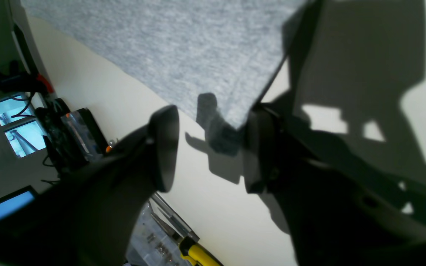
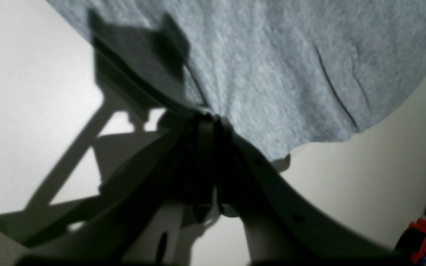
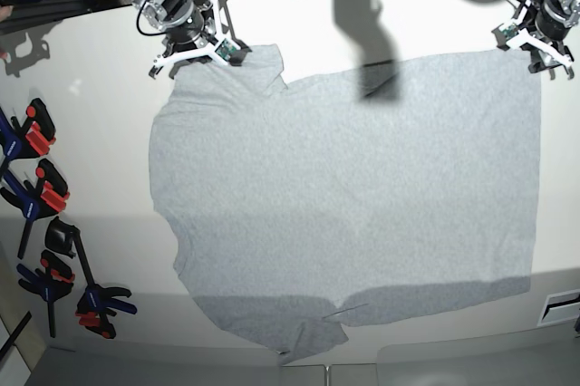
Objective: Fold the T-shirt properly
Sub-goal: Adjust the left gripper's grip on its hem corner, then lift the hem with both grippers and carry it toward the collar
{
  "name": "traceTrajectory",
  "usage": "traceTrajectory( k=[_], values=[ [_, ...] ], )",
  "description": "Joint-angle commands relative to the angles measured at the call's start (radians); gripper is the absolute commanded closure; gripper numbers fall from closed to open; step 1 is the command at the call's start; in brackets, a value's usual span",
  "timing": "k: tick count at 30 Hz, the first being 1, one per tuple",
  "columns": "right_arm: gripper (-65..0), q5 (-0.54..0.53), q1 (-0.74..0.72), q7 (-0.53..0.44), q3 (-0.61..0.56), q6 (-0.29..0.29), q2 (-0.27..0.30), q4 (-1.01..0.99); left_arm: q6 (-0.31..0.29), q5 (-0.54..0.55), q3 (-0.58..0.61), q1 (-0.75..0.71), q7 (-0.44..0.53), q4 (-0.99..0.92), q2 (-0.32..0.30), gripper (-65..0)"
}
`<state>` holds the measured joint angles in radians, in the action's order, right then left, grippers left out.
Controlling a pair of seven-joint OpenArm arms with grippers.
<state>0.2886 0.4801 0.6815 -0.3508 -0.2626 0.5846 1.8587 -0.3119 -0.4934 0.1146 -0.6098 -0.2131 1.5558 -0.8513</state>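
The light grey T-shirt [image 3: 344, 196] lies spread flat on the white table [image 3: 91, 114], plain side up, with no lettering showing. My right gripper [image 3: 227, 49] is at its top left sleeve. In the right wrist view this gripper [image 2: 207, 120] is shut on a bunched edge of the T-shirt [image 2: 272, 66]. My left gripper [image 3: 533, 49] is at the shirt's top right corner. In the left wrist view it [image 1: 211, 147] is open, and the corner of the T-shirt [image 1: 183, 48] reaches in between the fingertips, near the right finger [image 1: 257, 151].
Several black, blue and orange clamps [image 3: 41, 196] lie along the table's left side; one also shows in the right wrist view [image 2: 420, 229]. Yellow-handled pliers [image 1: 198, 255] and a clear plastic box [image 1: 150, 240] lie by the table edge. A white vent [image 3: 562, 306] is at the lower right.
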Motion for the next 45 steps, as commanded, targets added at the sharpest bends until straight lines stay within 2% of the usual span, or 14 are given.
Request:
traceTrajectory(
  k=[1,3,6,7,18,23,27,32,37,41,45],
  values=[
    [0.0,-0.003,0.011,0.052,0.002,-0.013,0.013,-0.006,-0.111,0.049,0.019,-0.024,0.032,-0.005,0.009,-27.8],
    [0.0,-0.004,0.011,0.051,0.003,-0.013,0.013,-0.006,-0.111,0.049,0.019,-0.024,0.032,-0.005,0.009,-19.6],
    [0.0,-0.004,0.011,0.052,0.002,-0.013,0.013,-0.006,-0.111,0.049,0.019,-0.024,0.032,-0.005,0.009,-2.3],
    [0.0,-0.003,0.011,0.052,0.003,-0.013,0.013,-0.006,-0.111,0.049,0.019,-0.024,0.032,-0.005,0.009,0.0],
    [0.0,-0.002,0.011,0.065,0.003,-0.006,0.014,0.011,-0.108,0.049,0.019,-0.018,0.031,-0.005,0.008,0.0],
    [0.0,0.034,0.01,0.064,0.003,-0.005,0.014,0.068,-0.108,0.049,0.017,-0.016,0.031,-0.005,0.008,0.0],
    [0.0,0.057,0.01,0.064,0.004,0.028,0.014,0.117,-0.107,0.048,0.017,-0.016,0.027,-0.005,0.008,0.0],
    [0.0,0.057,0.01,0.064,0.004,0.035,0.014,0.163,-0.1,0.049,0.017,-0.016,-0.035,-0.003,0.008,0.0],
    [0.0,0.057,-0.009,0.064,0.004,0.04,0.014,0.178,-0.013,0.049,0.017,-0.016,-0.114,0.013,0.008,0.0],
    [0.0,0.057,-0.038,0.064,0.004,0.072,0.014,0.178,0.05,0.049,0.017,-0.016,-0.116,0.047,0.008,0.0],
    [0.0,0.057,-0.09,0.063,0.004,0.077,0.013,0.178,0.13,0.048,0.017,-0.016,-0.116,0.085,0.008,0.0]
  ],
)
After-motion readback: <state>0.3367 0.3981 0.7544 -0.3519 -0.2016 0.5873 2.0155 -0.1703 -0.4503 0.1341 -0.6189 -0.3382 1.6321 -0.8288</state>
